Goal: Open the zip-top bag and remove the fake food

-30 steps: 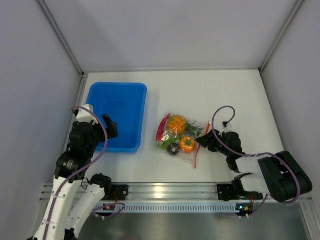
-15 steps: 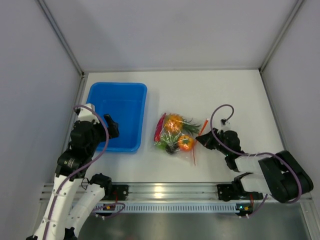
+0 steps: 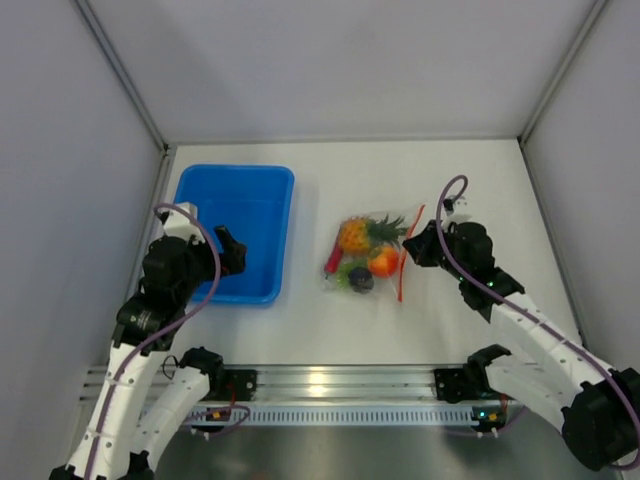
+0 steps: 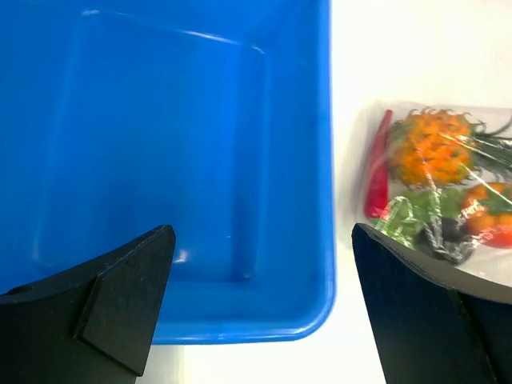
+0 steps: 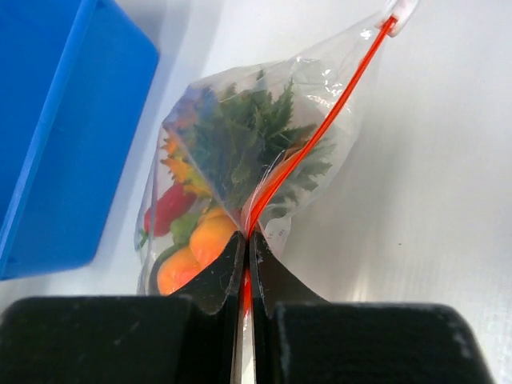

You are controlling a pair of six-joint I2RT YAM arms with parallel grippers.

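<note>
The clear zip-top bag [image 3: 368,258] lies right of the blue tray, with its right edge pulled up. My right gripper [image 3: 411,249] is shut on the bag's orange-red zip strip [image 5: 316,132], and in the right wrist view [image 5: 246,238] the jaws pinch the strip flat. The fake food is inside the bag: green leaves [image 5: 244,144], a red chili [image 5: 170,206] and orange pieces [image 5: 200,240]. My left gripper [image 3: 231,252] hangs open over the tray, holding nothing. The bag [image 4: 448,188] shows at its right.
The blue tray [image 3: 200,190] stands at the left with nothing visible in it, its rim [image 4: 322,160] close to the bag. Grey walls enclose the white table on three sides. An aluminium rail [image 3: 340,385] runs along the near edge.
My right gripper has shut on the zip strip and moved up and away from the near edge, lifting the bag's right edge and shifting the bag. The left arm has barely moved.
</note>
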